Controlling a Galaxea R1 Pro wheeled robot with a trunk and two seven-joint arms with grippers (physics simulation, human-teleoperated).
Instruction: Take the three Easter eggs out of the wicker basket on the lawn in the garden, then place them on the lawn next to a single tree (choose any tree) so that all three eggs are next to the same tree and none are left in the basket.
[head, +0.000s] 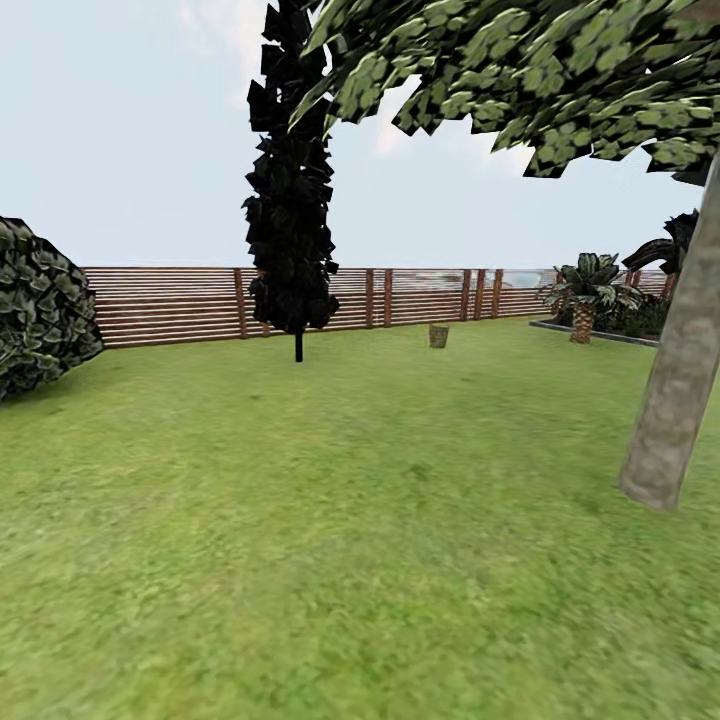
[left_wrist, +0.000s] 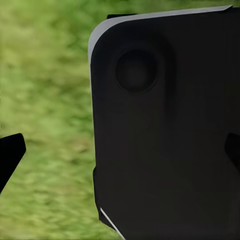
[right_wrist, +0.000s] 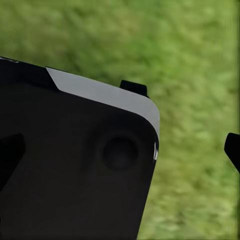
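Observation:
The wicker basket (head: 438, 335) stands small and far off on the lawn (head: 330, 520), close to the wooden fence. No eggs can be made out at this distance. A tree (head: 672, 400) with a thick grey-brown trunk rises near me on the right, and its leafy canopy (head: 520, 70) spreads overhead. In the left wrist view my left gripper (left_wrist: 120, 152) is open, its dark fingertips (left_wrist: 11, 154) at the picture's edges, over grass and a black panel (left_wrist: 165, 130) of my own body. In the right wrist view my right gripper (right_wrist: 120, 152) is open too, one fingertip (right_wrist: 233, 149) over grass.
A dark columnar conifer (head: 290, 200) stands at centre left before the slatted fence (head: 170, 305). A leafy shrub (head: 35, 305) sits at the far left. A low palm (head: 585, 295) and a stone-edged bed (head: 600, 335) lie at the back right. Open grass stretches toward the basket.

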